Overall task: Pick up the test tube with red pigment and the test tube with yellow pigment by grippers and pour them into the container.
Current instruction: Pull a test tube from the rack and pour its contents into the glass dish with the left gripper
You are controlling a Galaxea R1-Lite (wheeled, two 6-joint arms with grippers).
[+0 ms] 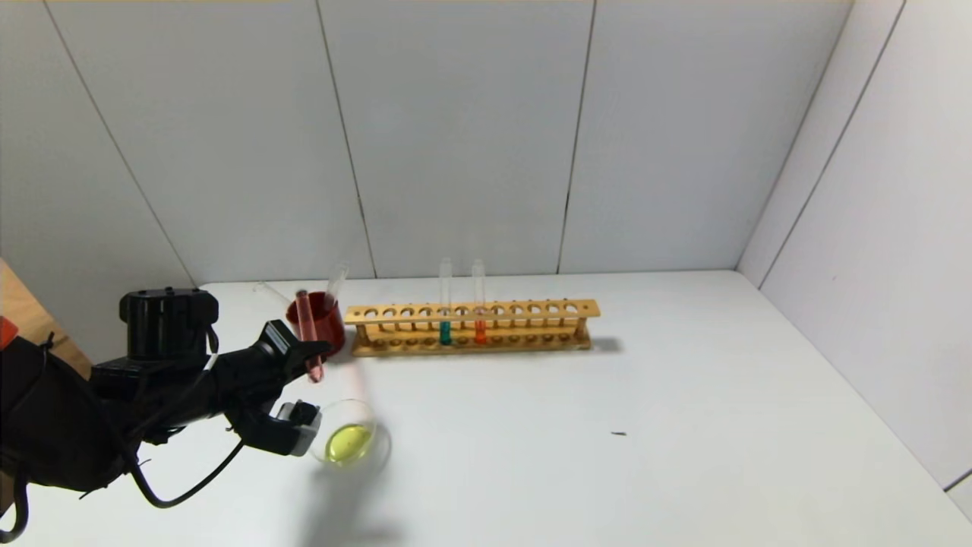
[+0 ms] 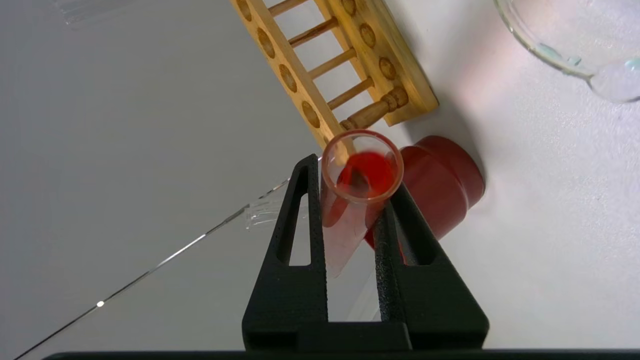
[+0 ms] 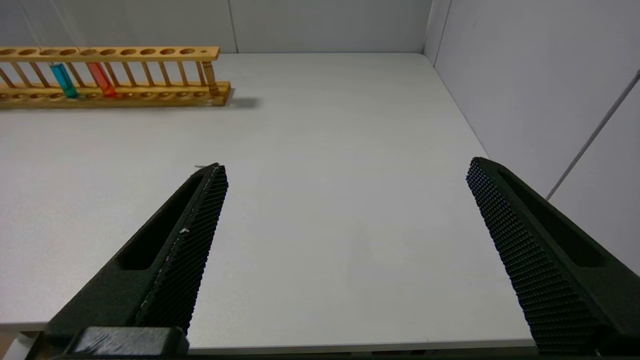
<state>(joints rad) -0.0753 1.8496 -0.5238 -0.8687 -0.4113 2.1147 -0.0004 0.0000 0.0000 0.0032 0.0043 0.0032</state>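
Left black gripper (image 1: 310, 351) pinches the slim clear red-pigment test tube (image 1: 307, 334), at 11 o'clock from the round glass container (image 1: 351, 444); right gripper (image 3: 345, 200) spread.

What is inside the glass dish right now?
The container holds a pool of yellow liquid and nothing red yet. The left gripper holds the test tube with red pigment behind it; its near-left rim is hidden.

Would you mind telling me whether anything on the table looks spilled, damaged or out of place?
No spill or damage shows. One oddity: a clear tube leans in the dark red cup rather than the rack. The left gripper holds the red tube at a slant.
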